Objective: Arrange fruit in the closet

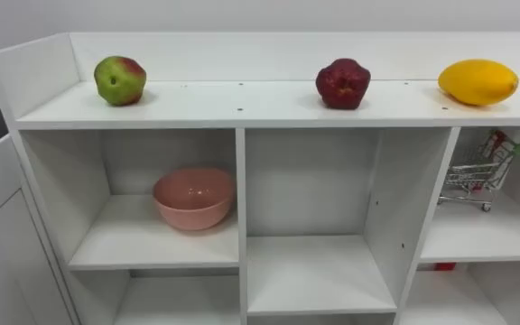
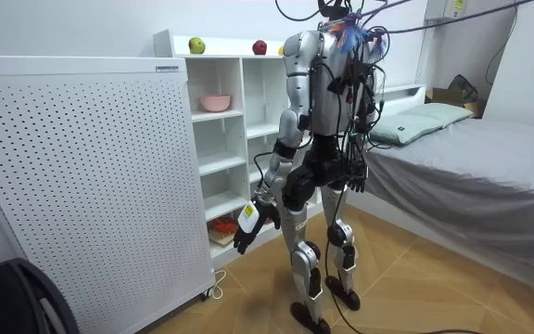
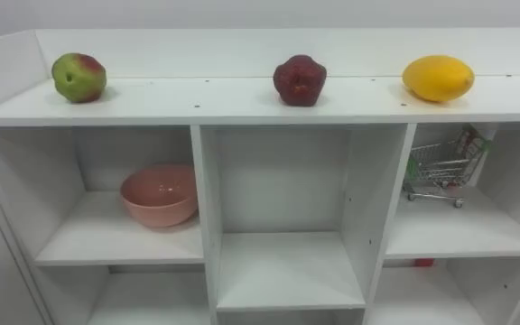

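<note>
Three fruits lie on top of the white closet [image 1: 242,106]: a green-red apple [image 1: 120,80] at the left, a dark red fruit [image 1: 342,84] in the middle, and a yellow fruit [image 1: 478,81] at the right. In the room view I stand facing the closet [image 2: 239,121] at arm's length. My left hand [image 2: 248,223] hangs by my thigh, fingers relaxed and holding nothing. My right hand [image 2: 358,179] hangs at my other hip, half lost among cables.
A pink bowl [image 1: 193,198] sits in the upper left compartment. A toy shopping cart [image 1: 477,176] stands in the upper right one. A white perforated panel [image 2: 82,176] stands at the room view's left, and a grey bed [image 2: 471,167] lies to my right.
</note>
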Motion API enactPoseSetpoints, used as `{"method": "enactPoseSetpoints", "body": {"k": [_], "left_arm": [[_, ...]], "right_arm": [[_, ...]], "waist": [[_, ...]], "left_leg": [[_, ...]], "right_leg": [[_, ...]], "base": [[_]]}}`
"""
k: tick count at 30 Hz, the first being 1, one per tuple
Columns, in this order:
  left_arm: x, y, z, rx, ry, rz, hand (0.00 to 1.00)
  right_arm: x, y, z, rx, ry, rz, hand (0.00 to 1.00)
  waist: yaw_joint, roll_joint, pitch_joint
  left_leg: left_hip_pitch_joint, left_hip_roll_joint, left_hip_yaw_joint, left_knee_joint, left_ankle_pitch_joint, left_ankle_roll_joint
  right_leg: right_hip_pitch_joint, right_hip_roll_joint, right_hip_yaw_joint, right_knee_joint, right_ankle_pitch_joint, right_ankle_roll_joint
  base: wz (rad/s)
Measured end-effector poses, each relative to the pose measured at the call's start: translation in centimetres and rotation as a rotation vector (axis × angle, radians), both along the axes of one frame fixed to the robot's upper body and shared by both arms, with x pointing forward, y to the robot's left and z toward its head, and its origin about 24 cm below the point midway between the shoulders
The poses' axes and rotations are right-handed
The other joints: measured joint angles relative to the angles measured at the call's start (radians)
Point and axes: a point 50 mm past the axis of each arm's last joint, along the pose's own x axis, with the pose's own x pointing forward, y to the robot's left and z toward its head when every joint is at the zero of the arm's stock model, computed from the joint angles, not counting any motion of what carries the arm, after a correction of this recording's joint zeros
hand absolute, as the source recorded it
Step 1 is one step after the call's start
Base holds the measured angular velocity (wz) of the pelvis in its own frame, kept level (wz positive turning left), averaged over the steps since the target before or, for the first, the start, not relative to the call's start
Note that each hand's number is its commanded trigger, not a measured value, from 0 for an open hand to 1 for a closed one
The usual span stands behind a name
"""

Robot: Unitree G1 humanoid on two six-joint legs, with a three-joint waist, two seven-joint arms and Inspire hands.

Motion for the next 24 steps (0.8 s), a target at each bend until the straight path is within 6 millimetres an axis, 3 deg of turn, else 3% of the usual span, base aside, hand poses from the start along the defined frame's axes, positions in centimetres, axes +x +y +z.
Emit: {"method": "enactPoseSetpoints", "body": {"k": [11, 17, 20, 24], "left_arm": [[-0.4, -0.1, 0.0, -0.005, 0.014, -0.003, 0.00], [-0.5, 0.0, 0.0, -0.001, 0.011, 0.011, 0.00], [-0.5, 0.4, 0.1, 0.006, -0.013, 0.045, 0.00], [0.1, 1.2, 0.5, 0.027, -0.062, 0.082, 0.00]], "right_arm": [[-0.1, 0.0, 0.0, 0.018, -0.020, -0.090, 0.00], [-0.7, -0.6, 0.1, 0.038, -0.104, -0.442, 0.00], [-0.4, -1.7, 0.5, 0.022, -0.208, -0.734, 0.00], [2.2, -3.8, 1.8, -0.022, -0.397, -0.936, 0.00]], "waist": [[-0.001, -0.003, -0.0009], [-0.014, -0.007, -0.0007], [-0.026, -0.007, -0.0010], [-0.034, -0.002, 0.0003]], "left_leg": [[0.003, 0.000, 0.001, 0.003, 0.000, -0.001], [0.020, 0.009, 0.002, -0.004, 0.001, -0.002], [0.022, 0.011, 0.010, -0.006, 0.001, -0.002], [0.021, 0.008, 0.025, -0.006, 0.001, -0.002]], "right_leg": [[0.003, 0.001, 0.005, 0.000, 0.002, 0.000], [0.008, 0.004, 0.012, -0.001, 0.003, -0.001], [0.008, 0.005, 0.019, -0.001, 0.002, -0.001], [0.005, 0.008, 0.032, -0.001, 0.006, -0.002]], "base": [[0.00], [0.00], [-0.07], [-0.10]]}}
